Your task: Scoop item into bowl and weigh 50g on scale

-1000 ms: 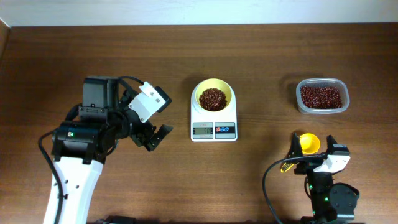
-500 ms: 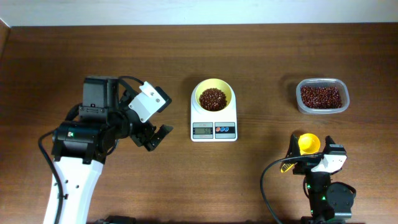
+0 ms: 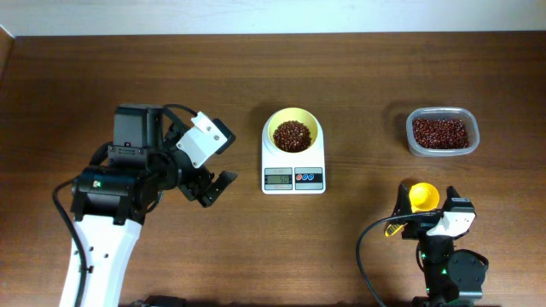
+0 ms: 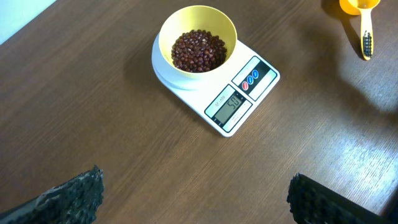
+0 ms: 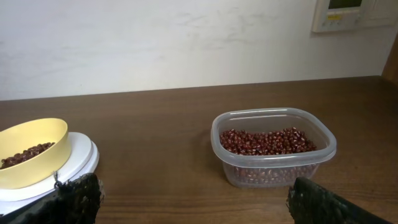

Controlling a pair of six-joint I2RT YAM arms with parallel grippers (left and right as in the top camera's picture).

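The pale yellow bowl [image 3: 294, 130] stands on the white scale [image 3: 293, 178], with a heap of reddish-brown beans [image 3: 292, 133] in it. The left wrist view shows bowl [image 4: 198, 25], beans [image 4: 198, 50] and scale [image 4: 233, 102]; the display looks like 50. My left gripper [image 3: 213, 189] hangs open and empty left of the scale, its fingers wide apart [image 4: 196, 199]. My right gripper [image 3: 426, 198] is open well above the table at the front right [image 5: 199, 202], holding nothing. The bowl's edge [image 5: 31, 149] also shows in the right wrist view.
A clear plastic tub [image 3: 442, 132] of beans stands at the back right, also in the right wrist view [image 5: 273, 146]. A yellow scoop [image 3: 421, 196] lies on the table at my right gripper, handle toward the front left; it also shows in the left wrist view [image 4: 362, 7].
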